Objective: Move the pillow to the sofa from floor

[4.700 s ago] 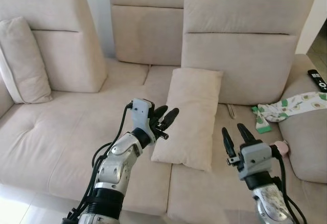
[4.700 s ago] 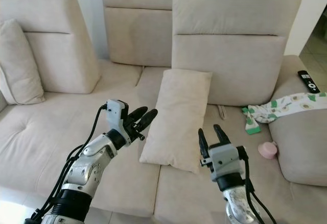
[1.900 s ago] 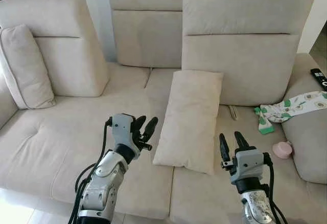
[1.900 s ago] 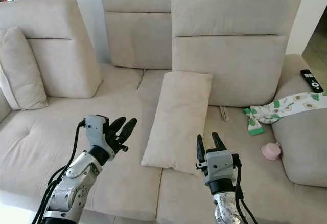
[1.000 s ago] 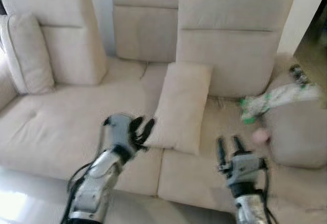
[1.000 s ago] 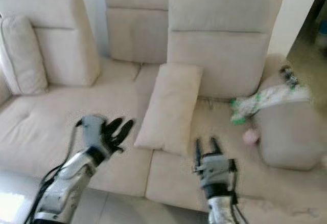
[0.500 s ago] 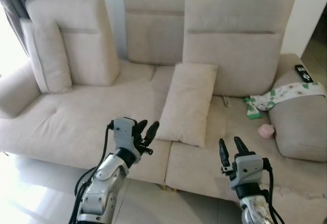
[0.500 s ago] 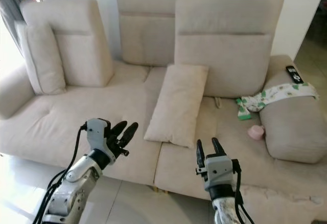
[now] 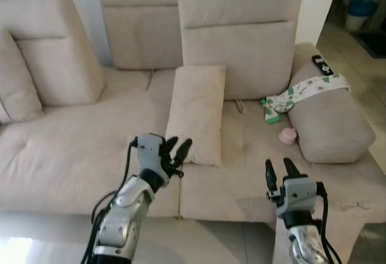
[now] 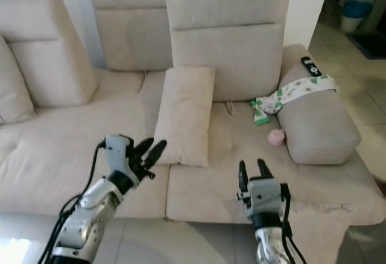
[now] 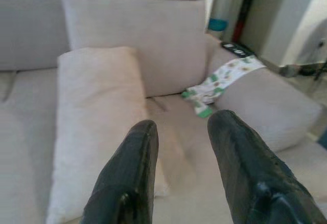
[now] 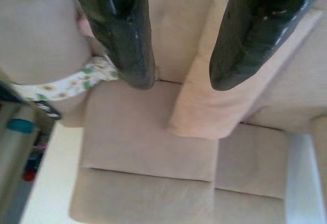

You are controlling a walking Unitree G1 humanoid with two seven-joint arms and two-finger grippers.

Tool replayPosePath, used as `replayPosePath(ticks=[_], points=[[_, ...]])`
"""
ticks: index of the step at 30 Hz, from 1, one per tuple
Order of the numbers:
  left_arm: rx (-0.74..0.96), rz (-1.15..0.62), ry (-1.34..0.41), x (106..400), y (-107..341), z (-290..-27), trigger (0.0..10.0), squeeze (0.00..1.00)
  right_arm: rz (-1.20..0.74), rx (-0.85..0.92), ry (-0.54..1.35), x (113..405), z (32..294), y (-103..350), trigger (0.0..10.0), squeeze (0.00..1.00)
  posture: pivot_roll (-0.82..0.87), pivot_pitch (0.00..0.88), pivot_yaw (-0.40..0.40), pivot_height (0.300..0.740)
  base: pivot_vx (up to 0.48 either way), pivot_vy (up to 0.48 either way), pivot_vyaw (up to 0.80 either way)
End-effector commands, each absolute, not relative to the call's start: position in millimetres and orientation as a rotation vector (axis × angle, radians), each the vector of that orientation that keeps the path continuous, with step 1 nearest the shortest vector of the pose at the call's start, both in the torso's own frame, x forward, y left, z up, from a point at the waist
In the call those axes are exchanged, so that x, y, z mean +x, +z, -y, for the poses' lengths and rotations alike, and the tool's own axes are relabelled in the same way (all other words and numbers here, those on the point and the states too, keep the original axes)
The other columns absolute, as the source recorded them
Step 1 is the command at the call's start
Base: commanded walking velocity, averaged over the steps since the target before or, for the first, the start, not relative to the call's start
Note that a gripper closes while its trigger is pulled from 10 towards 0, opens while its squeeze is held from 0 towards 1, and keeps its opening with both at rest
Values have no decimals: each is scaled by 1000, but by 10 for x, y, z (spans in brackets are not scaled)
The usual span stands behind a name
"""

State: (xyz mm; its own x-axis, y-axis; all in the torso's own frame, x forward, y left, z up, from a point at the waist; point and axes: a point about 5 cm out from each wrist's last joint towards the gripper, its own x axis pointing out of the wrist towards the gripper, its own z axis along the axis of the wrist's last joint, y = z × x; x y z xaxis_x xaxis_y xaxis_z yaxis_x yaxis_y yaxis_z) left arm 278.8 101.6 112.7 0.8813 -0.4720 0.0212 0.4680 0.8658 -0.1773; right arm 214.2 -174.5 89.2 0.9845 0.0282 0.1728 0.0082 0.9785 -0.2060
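On sofa (image 9: 72,143) seat: pillow (image 9: 196,112) against backrest; left tool (image 9: 175,150), right tool (image 9: 279,172) both released, empty

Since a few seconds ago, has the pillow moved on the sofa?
No. The pillow still leans against the same backrest, straddling the seat seam; only the camera shifted.

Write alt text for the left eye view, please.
A beige pillow lies on a beige sofa, leaning on the backrest. In front, the open left gripper and open right gripper hover empty.
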Motion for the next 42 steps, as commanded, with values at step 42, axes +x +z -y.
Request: replayPosePath(ticks=[42], points=[[-192, -52, -483, 2796, 1089, -1052, 10000, 0, 156, -191, 14, 2122, 1713, 851, 10000, 0, -83, 0, 86, 740, 0, 0, 0]])
